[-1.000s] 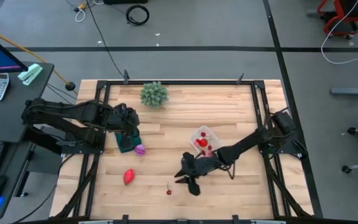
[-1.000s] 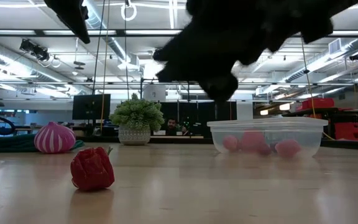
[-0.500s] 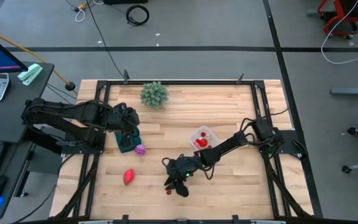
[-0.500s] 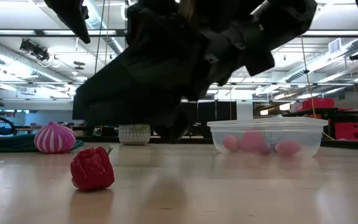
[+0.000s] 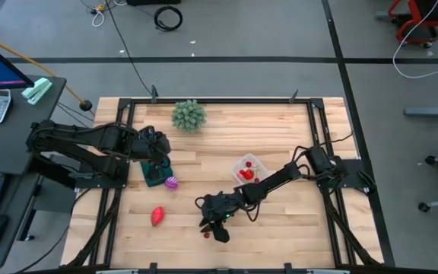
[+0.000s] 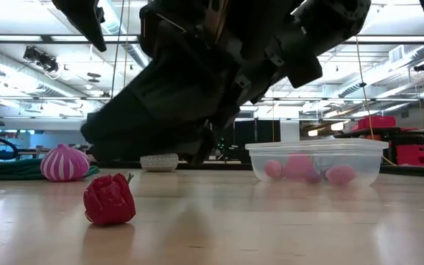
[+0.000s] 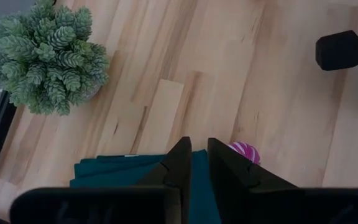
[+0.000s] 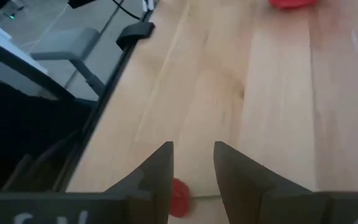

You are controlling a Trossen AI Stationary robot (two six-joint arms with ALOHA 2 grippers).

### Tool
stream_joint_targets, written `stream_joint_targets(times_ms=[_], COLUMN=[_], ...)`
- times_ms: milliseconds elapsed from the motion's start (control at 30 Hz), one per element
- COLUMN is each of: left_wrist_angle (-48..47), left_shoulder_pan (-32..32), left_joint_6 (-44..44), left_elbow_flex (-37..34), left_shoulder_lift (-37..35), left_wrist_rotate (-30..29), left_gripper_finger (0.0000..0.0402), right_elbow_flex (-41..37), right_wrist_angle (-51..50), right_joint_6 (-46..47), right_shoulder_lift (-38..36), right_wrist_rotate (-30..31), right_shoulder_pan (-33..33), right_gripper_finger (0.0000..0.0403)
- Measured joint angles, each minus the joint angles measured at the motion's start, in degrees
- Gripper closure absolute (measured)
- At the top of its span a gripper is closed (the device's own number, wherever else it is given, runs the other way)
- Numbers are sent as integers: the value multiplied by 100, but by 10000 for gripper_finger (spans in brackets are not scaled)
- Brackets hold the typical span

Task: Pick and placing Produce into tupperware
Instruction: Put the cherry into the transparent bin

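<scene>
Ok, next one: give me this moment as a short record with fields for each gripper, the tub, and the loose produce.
right gripper: fingers parted, low over the small red berry near the table's front edge; nothing held
left gripper: over the dark green cloth, beside the striped ball; fingers a narrow gap apart, nothing between them
tupperware: on the table right of centre, red and pink pieces already inside
loose produce: red strawberry, striped ball, small red berry
other: green plant at the back
</scene>
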Motion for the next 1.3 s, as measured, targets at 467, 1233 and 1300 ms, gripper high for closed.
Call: stream_joint_targets(times_ms=[467, 1233, 1300], left_wrist_angle=[-1, 1, 1], left_shoulder_pan=[0, -2, 0], left_joint_6=[-4, -24, -24], left_elbow_flex=[0, 0, 0], left_shoulder_lift=[0, 0, 0], left_wrist_rotate=[1, 1, 2], left_gripper_finger=[347, 351, 353], right_elbow_flex=[-5, -7, -6], right_wrist_angle=[-495, -714, -706], right_joint_6=[502, 641, 573], right_shoulder_lift=[0, 0, 0], right_wrist_rotate=[403, 256, 257], right_shoulder_pan=[0, 0, 2], right_gripper_finger=[280, 395, 393])
